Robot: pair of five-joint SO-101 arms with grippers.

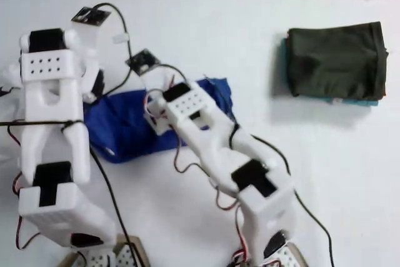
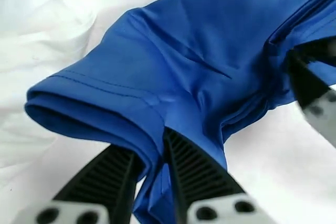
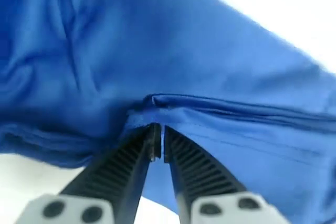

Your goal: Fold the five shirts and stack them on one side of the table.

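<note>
A blue shirt [image 1: 125, 126] lies bunched on the white table [image 1: 250, 23], left of the middle. My left arm [image 1: 50, 92] stands at the shirt's left end. There my left gripper [image 2: 152, 150] is shut on a folded hem of the blue shirt [image 2: 184, 61], with cloth pinched between the black fingers. My right arm [image 1: 212, 136] lies over the shirt's right part. My right gripper [image 3: 159, 137] is shut on a seamed edge of the blue shirt [image 3: 173, 40]. Far off in the left wrist view, the right gripper's dark fingers [image 2: 310, 87] show at the cloth.
A folded dark green shirt [image 1: 337, 60] rests on a teal one [image 1: 359, 100] at the table's far right. Black cables [image 1: 122, 23] run from the two small black cameras on my arms. Bare table stretches between the blue shirt and the stack.
</note>
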